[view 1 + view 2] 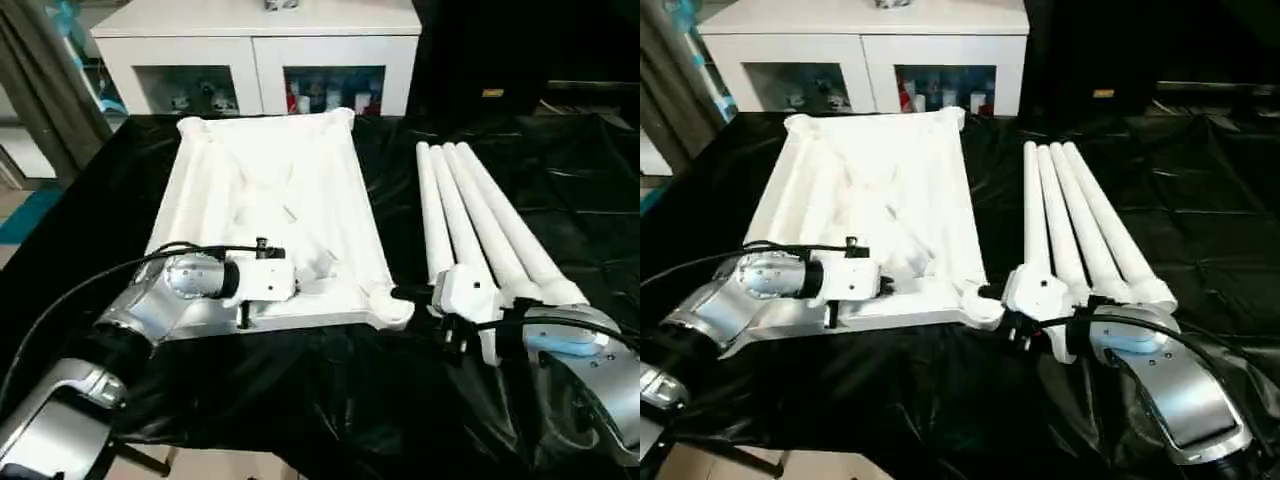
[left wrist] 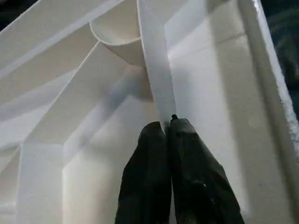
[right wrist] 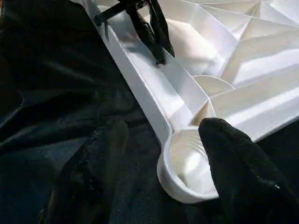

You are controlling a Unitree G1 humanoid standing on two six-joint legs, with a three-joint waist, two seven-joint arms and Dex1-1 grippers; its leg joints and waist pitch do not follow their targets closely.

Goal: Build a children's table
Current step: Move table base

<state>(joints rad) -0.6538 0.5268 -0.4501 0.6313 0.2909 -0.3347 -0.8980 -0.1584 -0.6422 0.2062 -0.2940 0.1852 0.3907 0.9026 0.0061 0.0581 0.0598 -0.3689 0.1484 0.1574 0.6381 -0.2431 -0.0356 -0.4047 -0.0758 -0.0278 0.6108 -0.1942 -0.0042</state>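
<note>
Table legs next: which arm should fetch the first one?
Right, probably. Its open end effector straddles the corner socket beside the legs; the left end effector is shut on a rib of the tabletop.

White tabletop (image 1: pixel 270 190) lies ribbed side up; four tube legs (image 1: pixel 480 225) side-by-side, prob. touching, to its right.

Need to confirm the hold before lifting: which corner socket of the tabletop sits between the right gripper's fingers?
The near-right corner socket, the corner closest to the four legs. The right gripper straddles it with open fingers; the other sockets lie away from it.
</note>
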